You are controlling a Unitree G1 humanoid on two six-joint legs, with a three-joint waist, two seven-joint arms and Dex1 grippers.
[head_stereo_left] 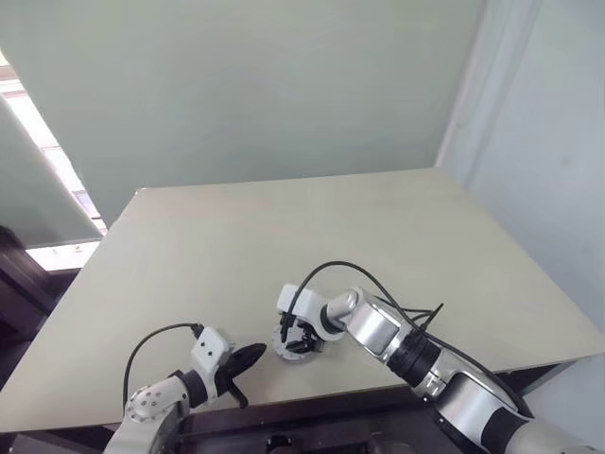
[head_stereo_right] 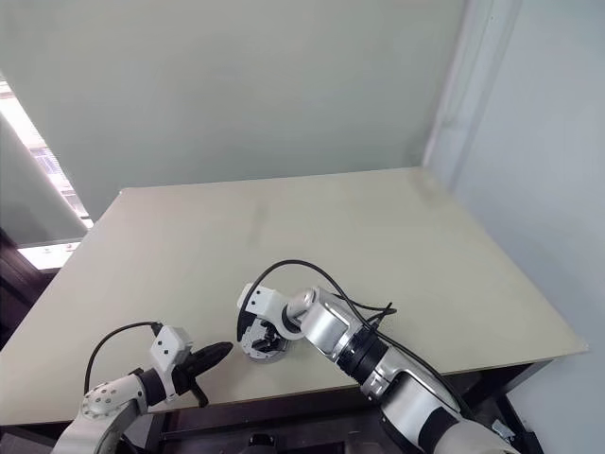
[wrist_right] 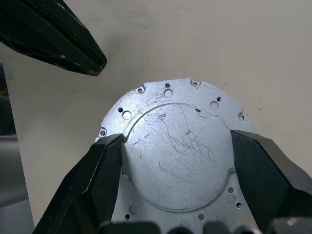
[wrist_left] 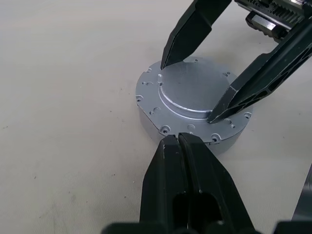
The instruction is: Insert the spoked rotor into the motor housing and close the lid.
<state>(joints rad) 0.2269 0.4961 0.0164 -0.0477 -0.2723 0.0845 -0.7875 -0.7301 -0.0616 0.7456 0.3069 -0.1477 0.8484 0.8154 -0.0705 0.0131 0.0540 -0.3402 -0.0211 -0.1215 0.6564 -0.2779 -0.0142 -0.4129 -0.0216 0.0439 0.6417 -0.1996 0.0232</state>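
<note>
Near the front edge of the pale table, a round silver unit: the motor housing with the lid seated flat on top, screw holes around its rim (fine scratches across the raised centre disc). Right tool reaching down over it from the right side, fingers spread wide, one fingertip at the edge of the raised disc, the other at the opposite edge, straddling that disc. Whether pressing or merely touching, cannot tell. Left tool just beside the housing on the left, fingers pressed together with nothing between them, tips a little short of the side wall. Black cable looping above the right wrist.
</note>
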